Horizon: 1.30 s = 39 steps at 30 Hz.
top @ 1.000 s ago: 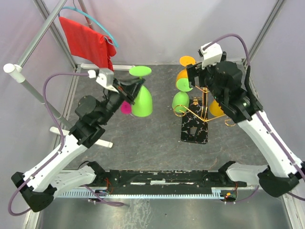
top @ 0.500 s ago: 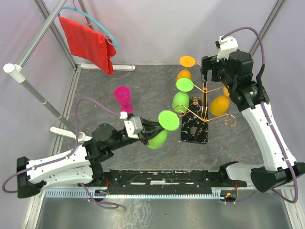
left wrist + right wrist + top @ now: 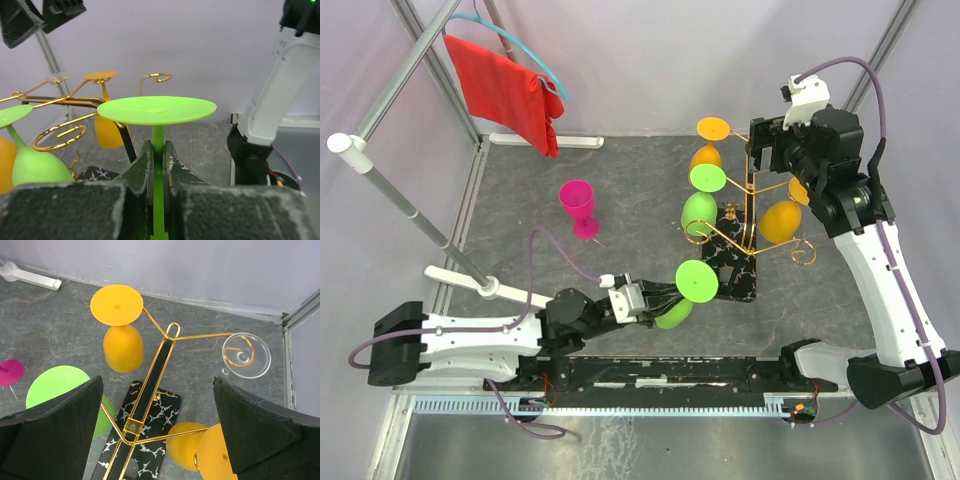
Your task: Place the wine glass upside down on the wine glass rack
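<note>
Fingers (image 3: 142, 167) of the left gripper (image 3: 158, 156) are pressing together on the green stem of the wine glass (image 3: 156, 110), just under its flat foot. The glass is being held foot uppermost and bowl downward, off the table (image 3: 620, 190), just beside the near-left corner of the wine glass rack (image 3: 730, 270). In the top view the foot is overlapping the left edge of the rack's black white-veined base. The left arm is lying low along the near edge of the table.

The right gripper (image 3: 158, 381) is hovering above the far side of the rack with its fingers spread wide apart and gripping nothing.

Any lettering on the objects is too small to be read.

The rack is already carrying a green glass (image 3: 700, 210), two orange glasses (image 3: 706, 158) (image 3: 779, 220) and a clear glass (image 3: 246, 355), all hanging bowl down. In the left wrist view, a gold scroll-ended arm (image 3: 59, 138) is projecting between the hanging green glass and the held glass. Another scroll end (image 3: 805, 257) is projecting toward the near right.

A pink glass (image 3: 578, 205) is standing upright on the table, well apart from the rack. Bare table is lying between them. A red cloth (image 3: 505, 90) is hanging at the far-left corner, clear of both arms.
</note>
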Each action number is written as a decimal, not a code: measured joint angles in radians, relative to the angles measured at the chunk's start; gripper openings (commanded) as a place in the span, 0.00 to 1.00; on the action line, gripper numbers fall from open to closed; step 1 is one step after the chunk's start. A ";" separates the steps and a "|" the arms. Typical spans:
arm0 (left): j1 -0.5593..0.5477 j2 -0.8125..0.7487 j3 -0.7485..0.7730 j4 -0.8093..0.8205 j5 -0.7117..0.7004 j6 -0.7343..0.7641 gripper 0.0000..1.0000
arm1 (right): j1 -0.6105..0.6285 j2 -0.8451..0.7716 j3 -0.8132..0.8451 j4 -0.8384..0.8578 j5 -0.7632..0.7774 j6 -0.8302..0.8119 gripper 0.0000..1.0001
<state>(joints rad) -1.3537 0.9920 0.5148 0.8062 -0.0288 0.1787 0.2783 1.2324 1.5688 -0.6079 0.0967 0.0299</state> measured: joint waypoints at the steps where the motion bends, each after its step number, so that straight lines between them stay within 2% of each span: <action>1: 0.000 0.023 0.000 0.032 -0.008 0.003 0.03 | 0.000 -0.003 0.000 -0.001 0.000 -0.002 0.99; 8: -0.001 0.219 0.000 0.281 -0.079 0.006 0.03 | -0.003 -0.035 0.000 -0.029 -0.002 -0.029 1.00; 18: -0.001 0.400 0.057 0.483 -0.172 0.006 0.03 | -0.005 -0.114 0.000 -0.068 0.032 -0.075 1.00; 29: 0.005 0.573 0.148 0.620 -0.285 0.001 0.03 | -0.005 -0.198 0.000 -0.119 0.063 -0.113 1.00; 39: 0.058 0.624 0.148 0.692 -0.373 -0.044 0.03 | -0.005 -0.237 0.000 -0.150 0.086 -0.143 1.00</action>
<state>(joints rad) -1.2961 1.6165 0.6628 1.4979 -0.4015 0.1349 0.2729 0.9955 1.5688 -0.7574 0.1829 -0.1135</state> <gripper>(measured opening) 0.072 0.999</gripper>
